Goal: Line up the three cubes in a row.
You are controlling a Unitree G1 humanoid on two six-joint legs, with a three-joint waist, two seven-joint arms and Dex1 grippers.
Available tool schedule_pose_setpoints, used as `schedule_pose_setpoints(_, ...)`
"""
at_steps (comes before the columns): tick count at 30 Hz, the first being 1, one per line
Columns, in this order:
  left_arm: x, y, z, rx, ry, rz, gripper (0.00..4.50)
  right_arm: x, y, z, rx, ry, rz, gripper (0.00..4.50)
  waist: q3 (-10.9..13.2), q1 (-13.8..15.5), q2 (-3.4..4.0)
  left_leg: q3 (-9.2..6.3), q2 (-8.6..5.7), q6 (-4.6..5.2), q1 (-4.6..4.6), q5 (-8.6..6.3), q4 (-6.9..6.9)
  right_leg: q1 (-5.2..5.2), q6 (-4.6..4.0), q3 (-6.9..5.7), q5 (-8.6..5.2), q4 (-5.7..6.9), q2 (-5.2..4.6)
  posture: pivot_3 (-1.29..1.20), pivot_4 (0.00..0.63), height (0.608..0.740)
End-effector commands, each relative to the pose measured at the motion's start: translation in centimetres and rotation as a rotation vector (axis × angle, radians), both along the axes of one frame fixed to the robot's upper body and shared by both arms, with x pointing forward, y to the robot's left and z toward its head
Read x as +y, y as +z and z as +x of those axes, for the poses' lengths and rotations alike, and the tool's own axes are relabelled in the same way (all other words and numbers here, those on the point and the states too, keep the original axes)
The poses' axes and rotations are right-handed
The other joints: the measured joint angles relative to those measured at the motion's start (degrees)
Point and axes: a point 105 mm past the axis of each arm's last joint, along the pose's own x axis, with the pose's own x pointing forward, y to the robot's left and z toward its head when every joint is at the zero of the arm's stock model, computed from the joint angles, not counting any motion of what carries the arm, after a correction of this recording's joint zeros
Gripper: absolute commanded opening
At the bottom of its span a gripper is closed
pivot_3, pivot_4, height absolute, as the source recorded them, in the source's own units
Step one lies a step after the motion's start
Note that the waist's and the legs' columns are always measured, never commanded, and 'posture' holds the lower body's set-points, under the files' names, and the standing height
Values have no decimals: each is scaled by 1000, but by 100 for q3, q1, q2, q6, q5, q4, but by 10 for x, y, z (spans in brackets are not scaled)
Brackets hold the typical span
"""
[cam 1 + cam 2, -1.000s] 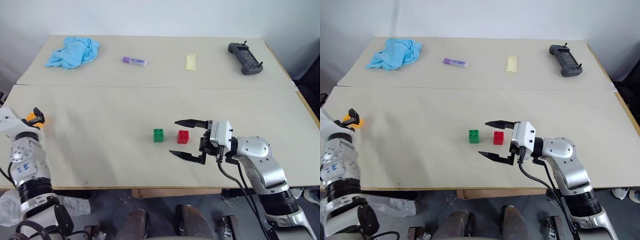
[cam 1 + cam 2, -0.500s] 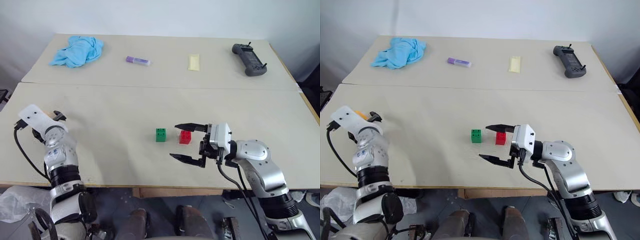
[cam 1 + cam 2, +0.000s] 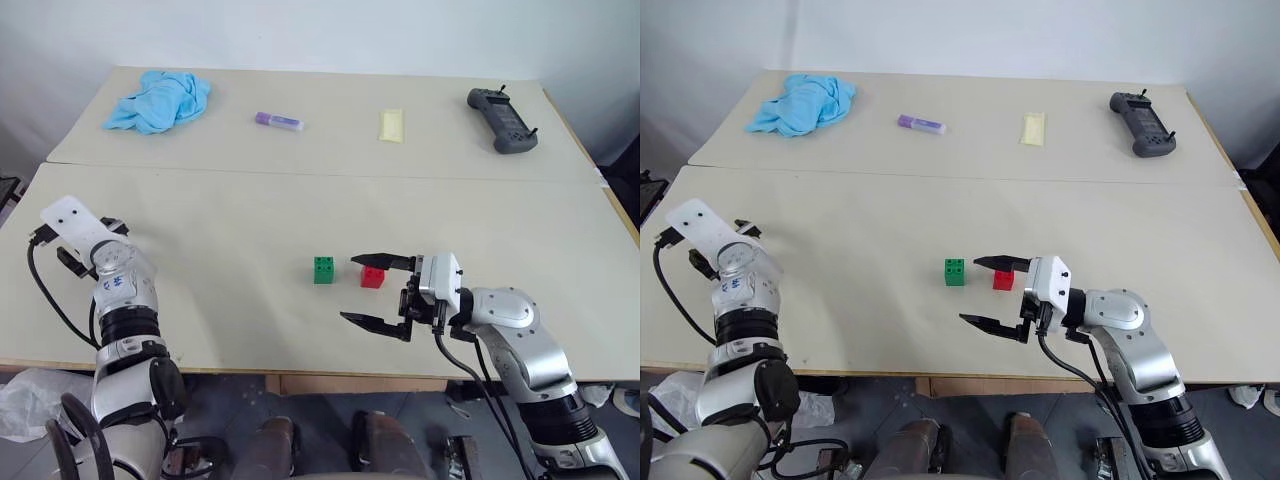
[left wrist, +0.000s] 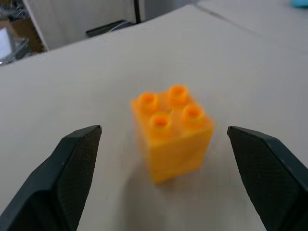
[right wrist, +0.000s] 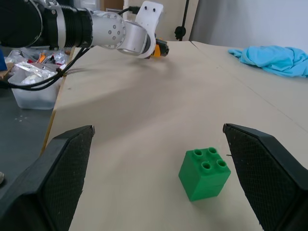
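The orange-yellow cube (image 4: 171, 132) stands studs up on the table between the wide-apart fingers of my left gripper (image 4: 163, 130), untouched by either finger. It lies at the table's left edge, and the right wrist view shows it (image 5: 158, 50) far off beside the left wrist. The green cube (image 3: 323, 269) and the red cube (image 3: 372, 279) sit side by side near the table's middle. My right gripper (image 3: 349, 289) hovers open and empty just in front of them, pointing left. Its upper finger crosses the red cube's top.
Along the far board lie a blue cloth (image 3: 158, 100), a purple bar (image 3: 275, 121), a pale yellow bar (image 3: 390, 125) and a black controller (image 3: 502, 119). A seam (image 3: 300, 176) divides the two table boards. A clear bin of parts (image 5: 33, 84) stands beyond the near edge, at the left.
My left wrist has swung inward and turned over the orange-yellow cube, which now hides behind it in the head views. The camera has shifted slightly. The right gripper has stayed in place.
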Motion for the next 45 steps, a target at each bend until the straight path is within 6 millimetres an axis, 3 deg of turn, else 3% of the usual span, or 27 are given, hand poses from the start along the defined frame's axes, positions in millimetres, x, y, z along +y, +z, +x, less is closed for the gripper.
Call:
schedule_pose_setpoints(1,4,13,3,-39,2,33,4270,-1,8,-7,-30,0,10,4500,0,1,0,0,0,0,0,0,0,1,0,-4,0,-1,0,0,150,740)
schedule_pose_setpoints(3,5,14,3,-52,7,33,3853,-2,6,-8,-27,-5,4,4500,0,1,0,1,-2,0,0,0,0,1,0,-5,0,-1,-1,0,150,740)
schedule_pose_setpoints(11,3,9,5,-86,3,-5,1479,-4,6,-7,-33,-19,-4,4500,0,-1,0,1,0,-1,0,1,0,1,0,-6,0,-1,-2,0,150,740)
schedule_pose_setpoints(14,0,11,6,-134,-40,-5,1485,-4,5,-6,-37,-26,-4,4500,0,-1,0,1,0,-1,0,1,0,1,0,-6,0,-1,-2,0,150,740)
schedule_pose_setpoints(18,-18,28,10,-378,-332,-77,1485,-7,7,-8,-44,-31,-8,4500,0,-8,0,1,0,-1,0,1,0,2,0,-7,0,-1,-8,0,150,740)
schedule_pose_setpoints(21,-45,55,3,-454,-802,-32,1485,-21,7,-6,-52,-71,-41,4500,1,-39,0,1,3,-1,-1,1,0,2,0,-7,0,-5,-11,0,150,740)
schedule_pose_setpoints(22,-66,62,-5,-377,-1105,40,1485,-28,7,-7,-53,-85,-50,4500,1,-56,-1,2,5,-1,-1,1,0,2,0,-6,0,-6,-10,0,150,740)
schedule_pose_setpoints(24,-89,56,-25,-224,-1460,113,1485,-37,8,-10,-47,-97,-60,4500,6,-139,-5,3,13,-5,-5,2,0,1,-5,-7,-2,-7,-4,0,150,740)
schedule_pose_setpoints(27,-100,50,-38,-100,-1722,317,1485,-58,5,-15,-28,-110,-121,4500,6,-115,43,-1,11,-5,4,1,-5,15,-9,-7,-5,-14,-5,0,150,740)
schedule_pose_setpoints(33,-138,44,-29,-21,-2038,412,1485,-84,2,-20,-4,-139,-195,4500,10,12,60,-6,-2,12,14,4,0,39,-2,-9,-1,-35,-3,0,150,740)
schedule_pose_setpoints(39,-201,17,-24,27,-2340,411,1485,-98,-2,-20,-7,-238,-191,4500,12,8,56,1,-8,25,6,1,0,35,4,-18,2,-23,5,0,150,740)
schedule_pose_setpoints(45,-213,0,-28,113,-2447,446,1485,-101,-3,-27,-3,-268,-201,4500,21,-65,41,14,0,28,1,2,0,23,9,-10,4,-21,12,0,150,740)
